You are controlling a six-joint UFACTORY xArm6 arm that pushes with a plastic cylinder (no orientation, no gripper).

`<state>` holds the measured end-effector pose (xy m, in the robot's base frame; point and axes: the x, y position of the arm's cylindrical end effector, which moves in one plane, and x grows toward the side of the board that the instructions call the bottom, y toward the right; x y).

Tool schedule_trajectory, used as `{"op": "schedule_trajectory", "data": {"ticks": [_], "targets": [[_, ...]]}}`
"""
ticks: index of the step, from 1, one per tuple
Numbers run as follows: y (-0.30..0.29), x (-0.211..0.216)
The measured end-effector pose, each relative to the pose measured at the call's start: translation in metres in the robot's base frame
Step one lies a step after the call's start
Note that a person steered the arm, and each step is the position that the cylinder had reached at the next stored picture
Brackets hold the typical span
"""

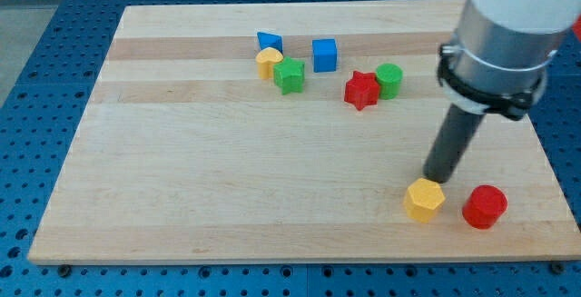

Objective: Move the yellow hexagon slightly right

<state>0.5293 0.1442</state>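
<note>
The yellow hexagon lies near the view's bottom right of the wooden board. My tip stands just above the hexagon's upper edge, touching or almost touching it. A red cylinder sits close to the hexagon's right, with a small gap between them.
Near the view's top: a blue triangular block, a yellow block, a green star, a blue cube, a red star and a green cylinder. The board's right edge is just past the red cylinder.
</note>
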Motion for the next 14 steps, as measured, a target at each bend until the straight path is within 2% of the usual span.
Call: {"op": "schedule_trajectory", "data": {"ticks": [1, 2, 3, 4, 5, 6, 9, 14], "targets": [[-0.034, 0.030], [-0.036, 0.059], [-0.053, 0.053], [-0.106, 0.029], [-0.161, 0.038], [-0.171, 0.082], [-0.156, 0.089], [-0.040, 0.089]]}}
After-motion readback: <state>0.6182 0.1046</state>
